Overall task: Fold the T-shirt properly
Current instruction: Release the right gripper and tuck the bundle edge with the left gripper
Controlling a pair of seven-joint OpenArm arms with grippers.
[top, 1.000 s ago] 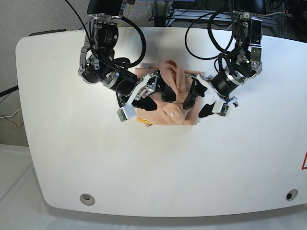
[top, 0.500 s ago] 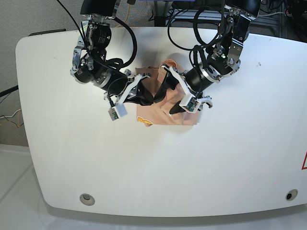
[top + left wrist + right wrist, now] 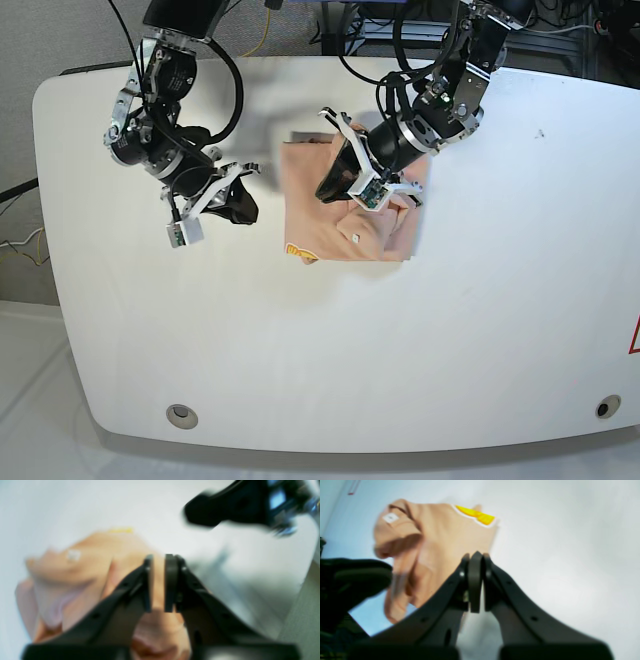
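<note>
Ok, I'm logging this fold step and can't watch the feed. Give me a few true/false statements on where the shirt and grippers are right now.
1. The T-shirt lies bunched on the white table. True.
2. The right gripper is over the shirt. False: it is over bare table, off to one side of the shirt.
3. The left gripper is above the shirt. True.
4. The right gripper's jaws are wide open. False: they are shut.
5. A yellow patch shows at the shirt's edge. True.

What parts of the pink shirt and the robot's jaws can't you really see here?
- T-shirt, base view: the left arm covers its upper right part.
- Left gripper, left wrist view: motion blur; whether cloth sits between the jaws is unclear.
- Yellow label: too blurred to read.
</note>
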